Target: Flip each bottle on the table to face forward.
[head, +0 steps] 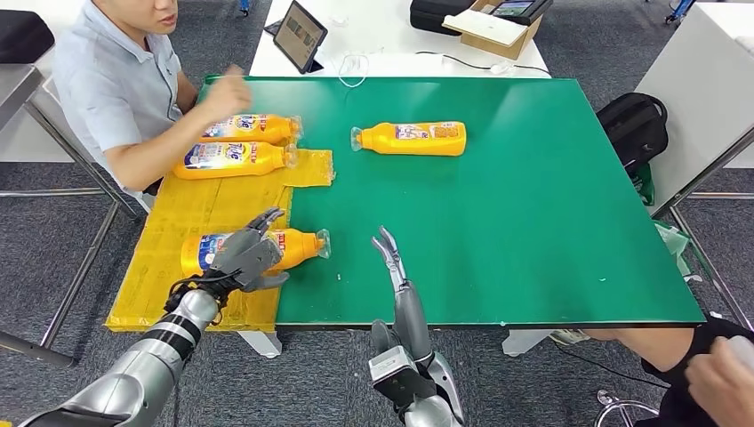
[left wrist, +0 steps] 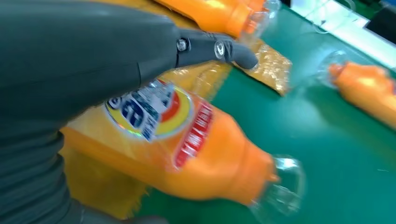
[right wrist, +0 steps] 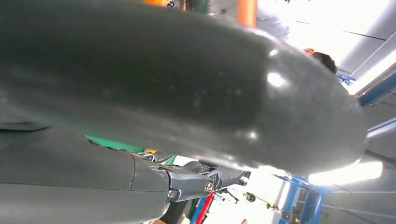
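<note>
Left hand (head: 249, 256) lies over near bottle (head: 298, 248), fingers draped on its label side, firm grip not confirmed (bottle on its side at yellow mat (head: 178, 218) edge). Right hand (head: 391, 258) empty, fingers extended above green table (head: 533, 205). Step in hand: near-bottle flip. Next: left hand, open, leaves near bottle; right hand brings far bottle (head: 413, 138) nearer

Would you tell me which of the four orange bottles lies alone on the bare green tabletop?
The far bottle near the table's middle; the other three lie at the yellow sheet.
</note>
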### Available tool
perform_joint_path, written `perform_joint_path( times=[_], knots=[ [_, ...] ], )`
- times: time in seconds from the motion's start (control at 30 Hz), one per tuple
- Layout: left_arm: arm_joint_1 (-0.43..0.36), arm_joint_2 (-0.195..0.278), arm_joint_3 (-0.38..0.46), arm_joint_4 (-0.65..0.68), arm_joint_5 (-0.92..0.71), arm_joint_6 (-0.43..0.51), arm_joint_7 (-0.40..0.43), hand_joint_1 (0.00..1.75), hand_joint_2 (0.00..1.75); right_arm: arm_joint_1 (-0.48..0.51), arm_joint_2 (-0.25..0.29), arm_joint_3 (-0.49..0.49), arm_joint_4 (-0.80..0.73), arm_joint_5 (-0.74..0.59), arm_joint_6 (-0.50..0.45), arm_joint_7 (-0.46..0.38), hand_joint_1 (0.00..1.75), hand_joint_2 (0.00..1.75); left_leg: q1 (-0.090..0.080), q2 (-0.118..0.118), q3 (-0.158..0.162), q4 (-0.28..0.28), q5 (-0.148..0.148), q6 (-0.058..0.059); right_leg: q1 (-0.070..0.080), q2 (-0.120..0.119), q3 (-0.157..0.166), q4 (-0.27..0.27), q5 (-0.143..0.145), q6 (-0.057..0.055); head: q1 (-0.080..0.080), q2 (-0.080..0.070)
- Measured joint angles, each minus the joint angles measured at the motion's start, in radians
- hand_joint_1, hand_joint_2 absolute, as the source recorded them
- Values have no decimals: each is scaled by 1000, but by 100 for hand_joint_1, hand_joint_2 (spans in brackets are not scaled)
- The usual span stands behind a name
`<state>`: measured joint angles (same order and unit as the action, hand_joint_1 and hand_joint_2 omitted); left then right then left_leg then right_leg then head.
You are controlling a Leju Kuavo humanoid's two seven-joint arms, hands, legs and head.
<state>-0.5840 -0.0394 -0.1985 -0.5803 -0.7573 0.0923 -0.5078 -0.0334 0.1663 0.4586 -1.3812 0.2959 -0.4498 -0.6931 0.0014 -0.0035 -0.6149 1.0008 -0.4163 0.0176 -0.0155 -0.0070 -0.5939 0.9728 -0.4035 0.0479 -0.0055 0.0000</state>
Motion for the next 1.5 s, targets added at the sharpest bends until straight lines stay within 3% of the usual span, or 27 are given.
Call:
perform_joint_path(
  times=[0.17,0.2,0.3,0.37,0.43,0.6,0.77,1.0,1.17,1.5],
  knots=[
    [53,-16,13,-94,120,16,-48,0,175,-3,0,0,15,-2,-6,-2,0,0,0,0,0,0,0,0,0,0,-1,0,0,0,0,0],
    [69,-24,16,-132,146,65,-67,0,175,-3,0,0,17,0,-13,-2,0,0,0,0,-1,0,0,0,0,0,-1,0,0,0,0,0],
    [125,-58,23,-292,168,347,-98,0,175,-3,5,0,20,22,-59,-3,0,0,0,0,-2,0,0,0,0,0,-2,0,0,0,0,0],
    [157,-81,23,-413,221,482,-110,0,175,-4,7,0,20,46,-101,-2,0,87,0,0,-2,0,0,0,0,0,-2,0,0,0,0,0],
    [184,-98,24,-529,300,519,-124,0,175,-9,1,-2,21,87,-141,1,0,175,0,0,-2,0,-1,0,0,0,-2,0,0,0,0,0],
    [247,-123,24,-764,463,492,-145,0,175,-23,-44,-38,28,207,-189,16,0,175,0,0,-2,0,-1,0,0,0,-2,-1,0,0,0,0],
    [298,-127,25,-898,512,465,-157,0,175,-30,-81,-96,28,251,-182,30,0,175,0,0,-2,0,-1,0,0,0,-2,0,0,0,0,0],
    [398,-133,25,-1023,627,356,-147,0,175,-73,-163,-177,63,467,-119,216,0,175,-1,0,-3,0,-1,0,-1,0,-2,0,0,0,0,0],
    [469,-139,24,-1075,653,314,-139,0,175,-118,-217,-262,120,505,-91,232,0,175,-2,0,-3,0,-1,0,-2,0,-2,-1,0,1,0,0],
    [536,-170,-16,-1104,678,304,-148,0,175,-230,-272,-320,296,631,-44,312,0,175,-2,0,-3,0,0,1,-2,0,-2,-1,0,1,0,0]
  ],
)
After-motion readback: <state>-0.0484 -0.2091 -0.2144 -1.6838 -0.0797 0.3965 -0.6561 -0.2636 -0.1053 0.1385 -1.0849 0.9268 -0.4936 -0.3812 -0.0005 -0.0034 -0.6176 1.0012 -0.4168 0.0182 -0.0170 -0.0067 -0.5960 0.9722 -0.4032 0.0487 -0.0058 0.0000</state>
